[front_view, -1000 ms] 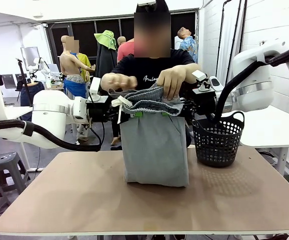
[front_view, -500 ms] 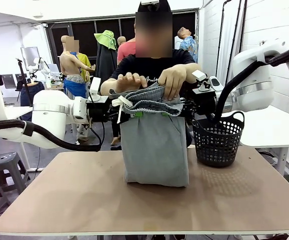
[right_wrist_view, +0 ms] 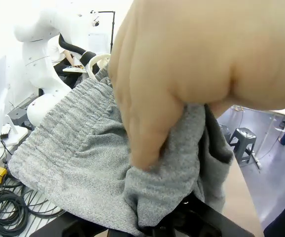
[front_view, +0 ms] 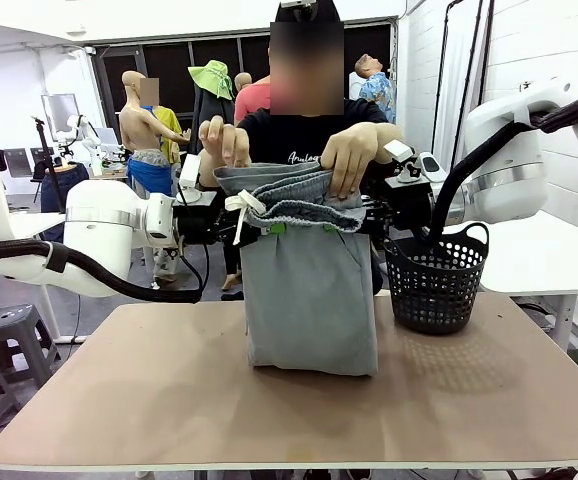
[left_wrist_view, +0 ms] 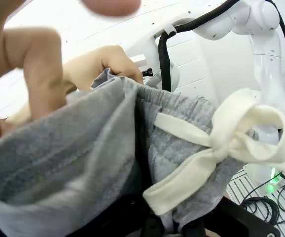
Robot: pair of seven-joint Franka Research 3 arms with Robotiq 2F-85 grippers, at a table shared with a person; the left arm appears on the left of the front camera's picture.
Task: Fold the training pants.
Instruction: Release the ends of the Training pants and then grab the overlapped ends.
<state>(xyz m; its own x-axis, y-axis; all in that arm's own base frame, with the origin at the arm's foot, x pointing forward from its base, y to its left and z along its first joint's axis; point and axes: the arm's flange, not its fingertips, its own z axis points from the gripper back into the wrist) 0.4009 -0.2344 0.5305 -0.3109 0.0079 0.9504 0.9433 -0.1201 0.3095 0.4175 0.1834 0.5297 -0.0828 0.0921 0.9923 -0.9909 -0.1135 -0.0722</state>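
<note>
The light grey training pants (front_view: 309,300) hang doubled between my two grippers, their lower fold resting on the table (front_view: 169,400). My left gripper (front_view: 261,228) is shut on the waistband's left end, by the white drawstring bow (left_wrist_view: 231,143). At the right end my right gripper (front_view: 357,222) is also shut on the pants. One of the person's hands (front_view: 225,140) lifts a back layer of cloth above the waistband. The other hand (front_view: 349,155) pinches the ribbed waistband (right_wrist_view: 73,153) and looms close as a large hand (right_wrist_view: 206,64) in the right wrist view.
A black mesh basket (front_view: 435,282) stands on the table's right side, just right of the hanging pants. The person stands right behind the pants at the far edge. Bare tabletop lies in front of the pants and to their left.
The person's hand on the picture's left has risen from waistband level to shoulder height, pulling a layer of grey cloth up with it. Both arms and the other hand have stayed put.
</note>
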